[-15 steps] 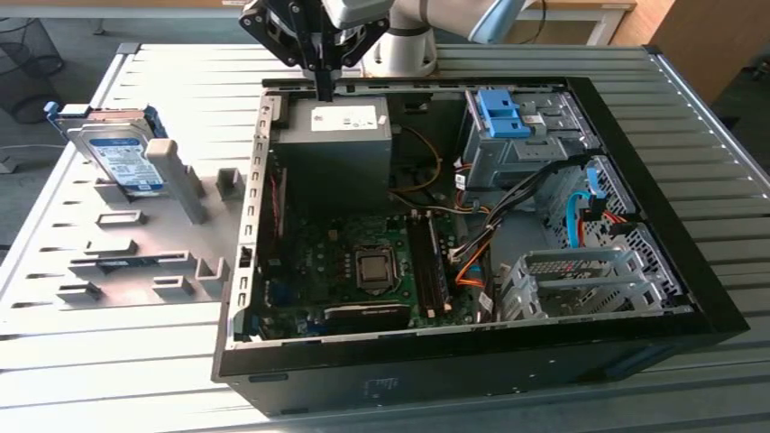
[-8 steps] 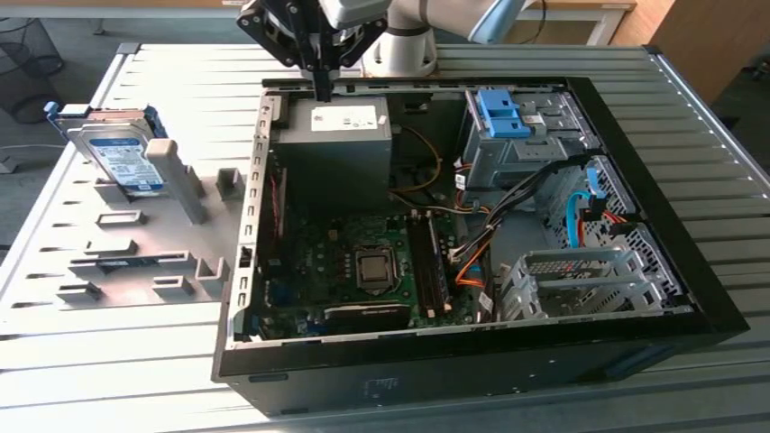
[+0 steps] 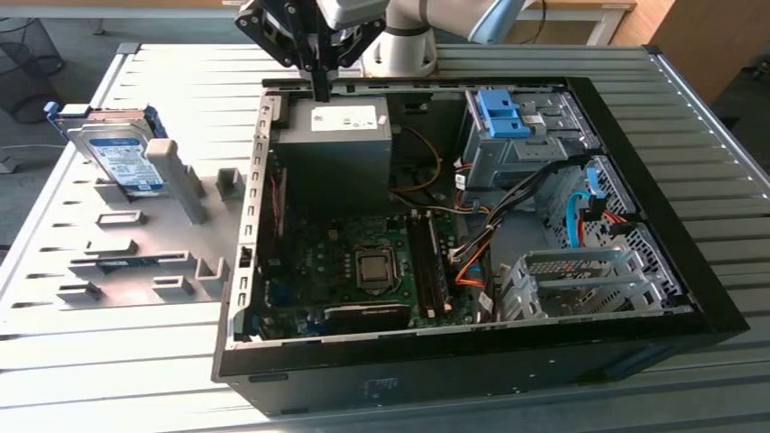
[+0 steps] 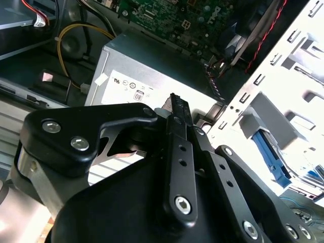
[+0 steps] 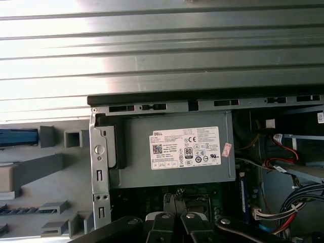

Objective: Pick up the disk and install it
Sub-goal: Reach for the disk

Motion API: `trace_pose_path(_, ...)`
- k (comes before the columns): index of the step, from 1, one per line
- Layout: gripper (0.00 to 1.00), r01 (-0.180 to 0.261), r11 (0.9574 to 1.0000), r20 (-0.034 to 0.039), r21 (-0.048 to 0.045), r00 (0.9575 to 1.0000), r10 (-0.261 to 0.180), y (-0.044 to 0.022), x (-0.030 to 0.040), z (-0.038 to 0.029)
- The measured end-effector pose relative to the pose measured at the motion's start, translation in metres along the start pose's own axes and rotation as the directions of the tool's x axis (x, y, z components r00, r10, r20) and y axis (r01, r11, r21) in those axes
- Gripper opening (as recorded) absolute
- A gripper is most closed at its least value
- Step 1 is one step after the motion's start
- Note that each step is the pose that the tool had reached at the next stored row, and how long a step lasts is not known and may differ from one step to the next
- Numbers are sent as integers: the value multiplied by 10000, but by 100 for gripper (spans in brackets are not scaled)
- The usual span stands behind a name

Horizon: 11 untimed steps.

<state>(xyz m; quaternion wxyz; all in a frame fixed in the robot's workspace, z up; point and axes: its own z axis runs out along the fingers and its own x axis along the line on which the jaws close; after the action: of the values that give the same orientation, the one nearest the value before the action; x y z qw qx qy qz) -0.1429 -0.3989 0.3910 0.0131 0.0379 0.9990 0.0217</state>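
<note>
The disk (image 3: 121,155), a silver drive with a white-and-blue label and blue rails, leans upright in the grey fixture (image 3: 144,244) at the exterior view's left, outside the computer case. My gripper (image 3: 323,88) hangs over the case's far edge, just above the grey power supply (image 3: 337,135), well apart from the disk. Its black fingers (image 4: 175,109) are pressed together with nothing between them. In the first wrist view the fingertips (image 5: 174,200) show over the motherboard, below the power supply (image 5: 177,152).
The open black case (image 3: 673,262) holds a motherboard (image 3: 361,262), loose cables (image 3: 481,234), a blue bracket (image 3: 503,113) on the far drive bay and a metal drive cage (image 3: 583,284) near the front. The fixture has raised grey blocks (image 3: 229,185). Everything rests on a slatted metal table (image 3: 121,379).
</note>
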Motion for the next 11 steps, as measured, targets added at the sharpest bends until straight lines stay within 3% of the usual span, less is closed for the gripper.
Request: trace_pose_path(11,11,1,10000,0,0,10000,-1,-2,22,4)
